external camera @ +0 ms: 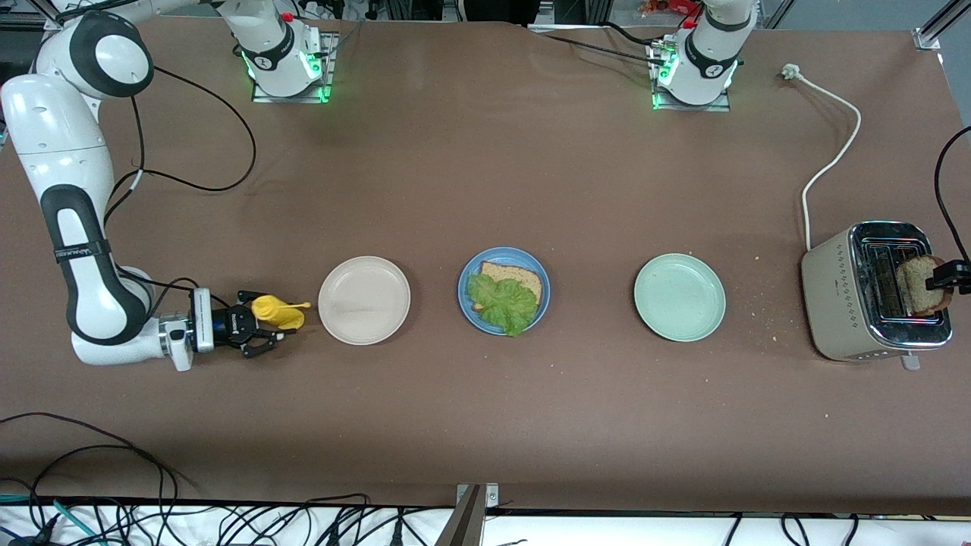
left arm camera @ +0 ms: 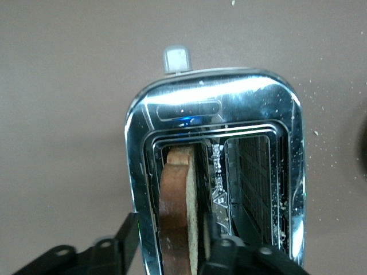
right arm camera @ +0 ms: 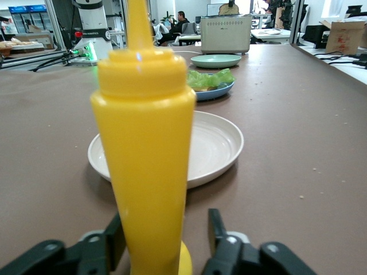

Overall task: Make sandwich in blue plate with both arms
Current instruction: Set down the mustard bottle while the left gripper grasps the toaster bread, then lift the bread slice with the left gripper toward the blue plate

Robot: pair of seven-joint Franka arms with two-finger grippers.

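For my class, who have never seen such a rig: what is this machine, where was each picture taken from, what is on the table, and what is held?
Two white robot arms work at a brown table. One picture looks down from above, and the other two come from cameras on the wrists. A beige plate, a blue plate with bread and lettuce, a green plate and a toaster sit in a row. The right pincer stands open around a yellow bottle. The left pincer straddles a toast slice in the toaster.
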